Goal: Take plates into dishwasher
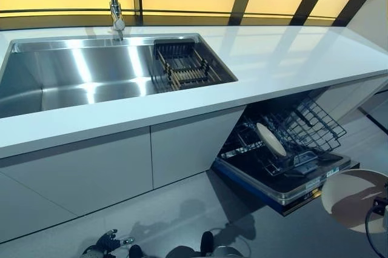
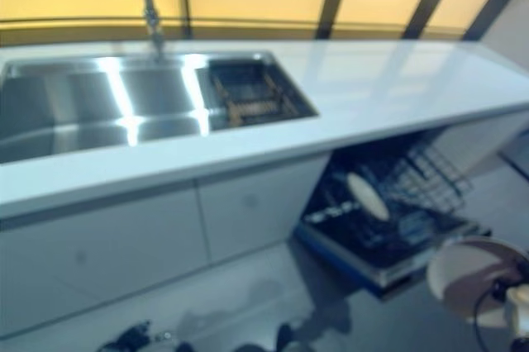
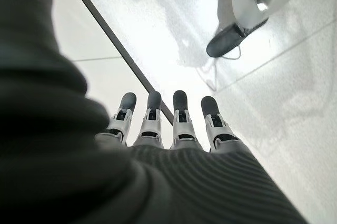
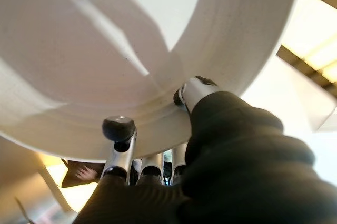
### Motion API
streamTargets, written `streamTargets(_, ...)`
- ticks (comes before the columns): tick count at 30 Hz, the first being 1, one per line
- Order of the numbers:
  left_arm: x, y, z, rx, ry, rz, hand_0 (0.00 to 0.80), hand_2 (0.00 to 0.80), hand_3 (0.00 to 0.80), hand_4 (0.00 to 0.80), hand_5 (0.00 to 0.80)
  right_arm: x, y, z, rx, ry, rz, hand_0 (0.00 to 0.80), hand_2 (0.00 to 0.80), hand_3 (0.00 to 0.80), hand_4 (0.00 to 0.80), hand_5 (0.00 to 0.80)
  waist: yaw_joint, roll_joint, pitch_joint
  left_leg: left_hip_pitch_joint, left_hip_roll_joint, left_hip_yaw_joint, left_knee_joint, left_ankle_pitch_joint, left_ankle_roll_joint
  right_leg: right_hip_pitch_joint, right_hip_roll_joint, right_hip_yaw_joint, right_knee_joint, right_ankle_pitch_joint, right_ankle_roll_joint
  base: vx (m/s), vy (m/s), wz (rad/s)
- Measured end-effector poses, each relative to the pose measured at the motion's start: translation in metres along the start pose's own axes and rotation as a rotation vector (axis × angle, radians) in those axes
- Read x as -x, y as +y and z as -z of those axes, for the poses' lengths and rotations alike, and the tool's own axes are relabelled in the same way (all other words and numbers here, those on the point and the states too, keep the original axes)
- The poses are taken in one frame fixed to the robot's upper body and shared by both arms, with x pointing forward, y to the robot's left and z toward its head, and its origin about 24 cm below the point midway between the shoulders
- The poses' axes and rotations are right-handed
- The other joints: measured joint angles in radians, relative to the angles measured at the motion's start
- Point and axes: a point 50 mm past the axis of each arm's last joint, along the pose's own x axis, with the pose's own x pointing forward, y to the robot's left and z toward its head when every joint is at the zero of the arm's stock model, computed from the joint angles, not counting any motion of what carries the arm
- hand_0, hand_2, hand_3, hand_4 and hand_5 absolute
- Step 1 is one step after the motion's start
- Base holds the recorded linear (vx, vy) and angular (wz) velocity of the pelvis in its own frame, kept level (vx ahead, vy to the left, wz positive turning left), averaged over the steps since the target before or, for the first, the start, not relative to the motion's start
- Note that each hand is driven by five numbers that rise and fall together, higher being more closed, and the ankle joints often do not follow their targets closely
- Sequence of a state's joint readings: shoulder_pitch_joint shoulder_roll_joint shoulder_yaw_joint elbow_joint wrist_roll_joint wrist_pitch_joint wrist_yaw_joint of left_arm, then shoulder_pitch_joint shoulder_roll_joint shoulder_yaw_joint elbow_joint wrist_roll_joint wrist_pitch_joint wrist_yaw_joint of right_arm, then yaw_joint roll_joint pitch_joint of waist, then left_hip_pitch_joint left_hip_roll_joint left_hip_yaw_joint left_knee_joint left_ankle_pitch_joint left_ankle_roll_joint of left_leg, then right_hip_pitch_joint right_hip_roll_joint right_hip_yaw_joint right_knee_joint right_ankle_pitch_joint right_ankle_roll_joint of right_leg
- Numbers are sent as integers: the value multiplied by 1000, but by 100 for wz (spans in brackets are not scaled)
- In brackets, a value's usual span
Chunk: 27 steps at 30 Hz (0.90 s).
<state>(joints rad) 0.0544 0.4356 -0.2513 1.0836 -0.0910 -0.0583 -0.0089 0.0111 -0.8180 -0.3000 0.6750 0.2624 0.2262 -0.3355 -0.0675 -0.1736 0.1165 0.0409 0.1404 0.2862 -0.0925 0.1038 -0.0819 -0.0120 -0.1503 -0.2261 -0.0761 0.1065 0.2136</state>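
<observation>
A white plate (image 1: 354,200) hangs at the lower right, in front of the open dishwasher (image 1: 285,149). My right hand (image 4: 195,91) is shut on the plate's rim (image 4: 158,50), thumb on one face and fingers on the other; in the eye views that hand (image 2: 517,301) barely shows at the edge. Another white plate (image 1: 270,139) stands on edge in the pulled-out lower rack (image 1: 315,126). My left hand (image 1: 107,243) hangs low near the floor, empty, its fingers (image 3: 180,116) straight.
A white counter (image 1: 279,64) runs above the dishwasher, with a steel sink (image 1: 79,76) and a tap (image 1: 114,3) to the left. A dark drying rack (image 1: 185,67) sits in the sink's right end. White cabinet doors (image 1: 121,161) lie left of the dishwasher.
</observation>
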Motion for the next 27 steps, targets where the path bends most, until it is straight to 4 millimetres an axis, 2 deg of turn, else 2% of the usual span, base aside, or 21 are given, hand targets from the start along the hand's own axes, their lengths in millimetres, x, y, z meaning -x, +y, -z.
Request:
streamTargets(2, 0, -1, 1, -1, 2, 7, 0, 0, 0, 0, 0, -1, -2, -1, 47, -5, -5, 800, 800, 800, 800, 800, 0, -6, -5, -1, 3, -12, 0, 1, -1, 8, 7, 1, -5, 10, -13, 67, -194, 14)
streamTargets(4, 1, -3, 1, -1, -6, 19, 0, 0, 0, 0, 0, -2, -2, -5, 109, -23, -20, 800, 800, 800, 800, 800, 2, -6, -9, -2, 3, -16, 0, 1, -7, 11, 10, 2, -13, 24, -39, 46, -178, 13)
streamTargets(9, 1, -9, -4, -3, -41, 42, 0, 0, 0, 0, 0, -4, 3, -25, 172, -86, -40, 800, 800, 800, 800, 800, 4, 31, 0, -13, 1, -27, 1, 1, -17, 9, 17, 2, -14, 26, -72, -2, -131, 7)
streamTargets(11, 0, -14, -11, -6, -68, 57, 0, 0, 0, 0, 0, -5, 3, -39, 185, -119, -25, 800, 800, 800, 800, 800, 4, 66, 13, -18, -3, -43, 3, 7, -23, 7, 18, 2, -14, 26, -79, -20, -109, 17)
streamTargets(14, 0, -24, -19, -13, -103, 84, 0, 0, 0, 0, 0, -6, 8, -63, 262, -200, -18, 800, 800, 800, 800, 800, 5, 110, 36, -19, -2, -46, 2, 8, -25, 8, 22, 1, -14, 26, -83, -17, -87, 4)
streamTargets(17, 0, -31, -22, -16, -111, 103, 0, 0, 0, 0, 0, -5, 8, -87, 312, -280, 3, 800, 800, 800, 800, 800, 5, 138, 53, -20, 2, -48, 1, 10, -26, 7, 24, 0, -15, 23, -88, -19, -57, 3)
streamTargets(18, -1, -35, -24, -11, -116, 111, 0, 0, 0, 0, 0, -3, 4, -98, 375, -335, 27, 800, 800, 800, 800, 800, 9, 149, 58, -24, 6, -53, 1, 8, -23, 7, 25, -3, -15, 21, -93, -18, -46, 6)
streamTargets(23, 0, -37, -23, -13, -123, 117, 0, 0, 0, 0, 0, 5, -11, -131, 591, -512, 131, 800, 800, 800, 800, 800, 5, 172, 67, -35, 6, -71, 2, 11, -25, 8, 27, -8, -14, 16, -101, -7, -38, 10)
streamTargets(27, 0, -37, -27, -26, -137, 118, 0, 0, 0, 0, 0, 15, -16, -154, 695, -680, 182, 800, 800, 800, 800, 800, 4, 169, 75, -35, -1, -79, 5, 13, -27, 12, 25, -12, -14, 16, -101, 1, 10, 6)
